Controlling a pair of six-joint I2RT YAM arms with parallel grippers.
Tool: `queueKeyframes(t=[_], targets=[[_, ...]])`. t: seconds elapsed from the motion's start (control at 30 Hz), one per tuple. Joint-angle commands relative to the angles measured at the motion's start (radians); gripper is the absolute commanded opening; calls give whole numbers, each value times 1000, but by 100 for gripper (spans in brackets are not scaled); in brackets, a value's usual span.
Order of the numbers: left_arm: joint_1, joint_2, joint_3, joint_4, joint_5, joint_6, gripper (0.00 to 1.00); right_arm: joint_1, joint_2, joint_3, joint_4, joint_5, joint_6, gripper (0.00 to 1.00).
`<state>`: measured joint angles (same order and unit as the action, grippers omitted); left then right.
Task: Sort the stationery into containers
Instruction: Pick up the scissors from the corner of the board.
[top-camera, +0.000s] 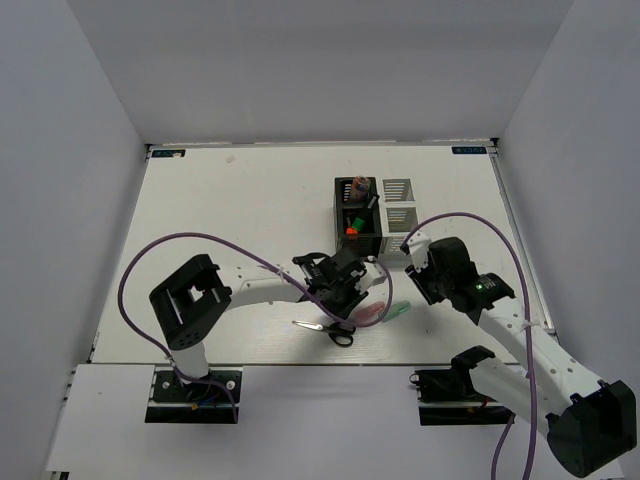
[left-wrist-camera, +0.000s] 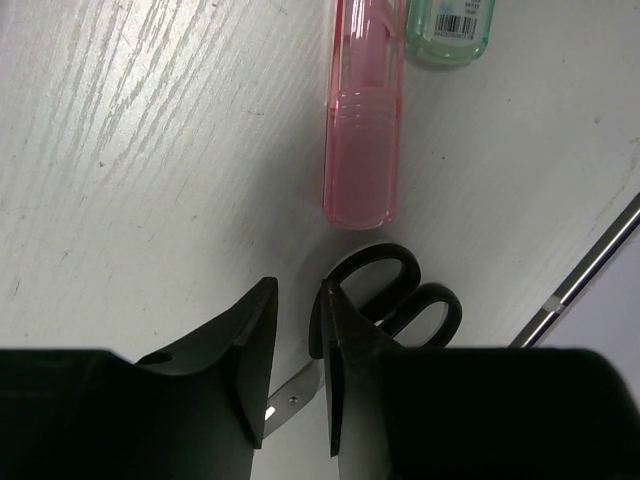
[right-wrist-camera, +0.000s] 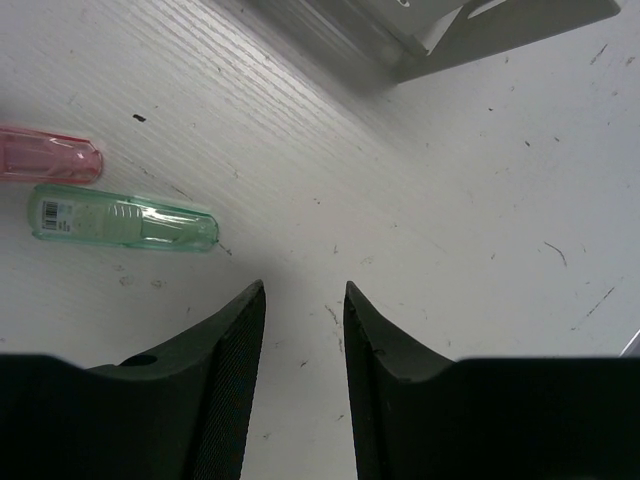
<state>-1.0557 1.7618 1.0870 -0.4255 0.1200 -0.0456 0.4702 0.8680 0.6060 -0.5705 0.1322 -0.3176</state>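
Observation:
Small black-handled scissors (top-camera: 332, 330) lie on the table; in the left wrist view their handles (left-wrist-camera: 400, 292) and blade show just beyond and under my fingers. My left gripper (top-camera: 345, 298) (left-wrist-camera: 300, 300) hovers over them, jaws a narrow gap apart, holding nothing. A pink tube (top-camera: 372, 315) (left-wrist-camera: 365, 130) and a mint tube (top-camera: 399, 309) (left-wrist-camera: 450, 25) lie side by side right of the scissors. My right gripper (top-camera: 413, 264) (right-wrist-camera: 303, 290) is open and empty, right of the tubes (right-wrist-camera: 125, 220). The black organizer (top-camera: 355, 212) holds orange and green items; the white organizer (top-camera: 398, 205) stands beside it.
The organizers stand just beyond both grippers, and the white one's base shows at the top of the right wrist view (right-wrist-camera: 450, 30). Purple cables loop over both arms (top-camera: 200, 240). White walls surround the table on three sides.

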Motion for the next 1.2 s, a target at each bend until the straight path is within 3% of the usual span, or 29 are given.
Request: queueKeyframes(t=[0.0, 0.5, 0.73, 0.83, 0.87, 0.93, 1.13, 1.17], targets=[[5, 7, -3, 1, 26, 15, 35, 2, -11, 8, 6, -16, 14, 41], [5, 1, -36, 13, 87, 1, 38, -31, -17, 8, 4, -36, 11, 42], [-41, 57, -36, 4, -62, 24, 44, -35, -23, 6, 0, -52, 8, 42], [-44, 87, -41, 11, -68, 20, 32, -42, -27, 6, 0, -52, 8, 42], [-46, 97, -47, 16, -72, 21, 24, -39, -34, 6, -2, -51, 6, 42], [-53, 110, -50, 13, -107, 21, 22, -42, -35, 5, -2, -57, 8, 42], [-84, 137, -58, -13, -193, 15, 0, -50, -50, 5, 1, -60, 6, 42], [-82, 136, -59, -13, -195, 6, 0, -51, -49, 6, 1, -66, 8, 42]])
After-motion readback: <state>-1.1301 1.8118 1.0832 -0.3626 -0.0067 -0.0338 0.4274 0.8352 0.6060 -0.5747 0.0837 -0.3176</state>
